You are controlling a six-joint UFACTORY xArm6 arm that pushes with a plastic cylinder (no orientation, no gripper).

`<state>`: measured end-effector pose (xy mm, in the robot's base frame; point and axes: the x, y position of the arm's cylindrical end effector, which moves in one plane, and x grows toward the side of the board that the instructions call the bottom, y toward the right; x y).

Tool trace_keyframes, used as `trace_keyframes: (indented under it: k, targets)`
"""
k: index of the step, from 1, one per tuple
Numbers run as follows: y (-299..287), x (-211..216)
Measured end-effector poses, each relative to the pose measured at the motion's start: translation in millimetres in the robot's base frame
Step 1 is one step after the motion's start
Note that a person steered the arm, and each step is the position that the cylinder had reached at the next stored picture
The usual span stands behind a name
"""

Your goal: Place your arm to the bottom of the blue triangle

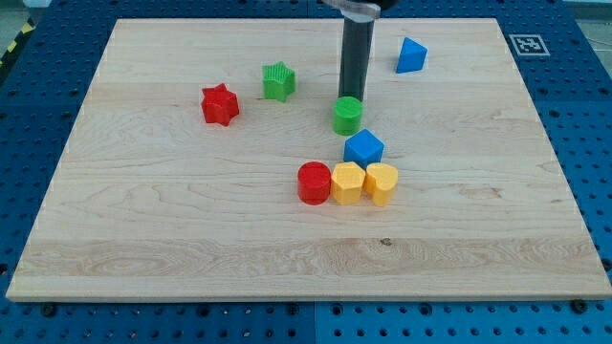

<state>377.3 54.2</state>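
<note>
Yellow blocks (pixel 363 182) amid open board (pixel 191 239)

My tip (pixel 350 97) sits just at 12 o'clock of the green cylinder (pixel 348 115). The blue triangle (pixel 411 55) lies apart, at 2 o'clock from my tip.

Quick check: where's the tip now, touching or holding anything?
My tip: no gripper, holds nothing; just behind the green cylinder, contact unclear, left of the blue triangle.

Bright, even light falls from overhead onto the desk (pixel 191 239), and the pale wood shows no harsh glare. Each block casts only a short, soft shadow. Everything looks sharp right to the edges, without visible distortion.
</note>
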Motion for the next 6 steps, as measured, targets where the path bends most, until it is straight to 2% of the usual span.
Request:
trace_keyframes:
  k: [5, 6]
  targets:
    - [-0.5, 19.5]
    - [18.8, -2.5]
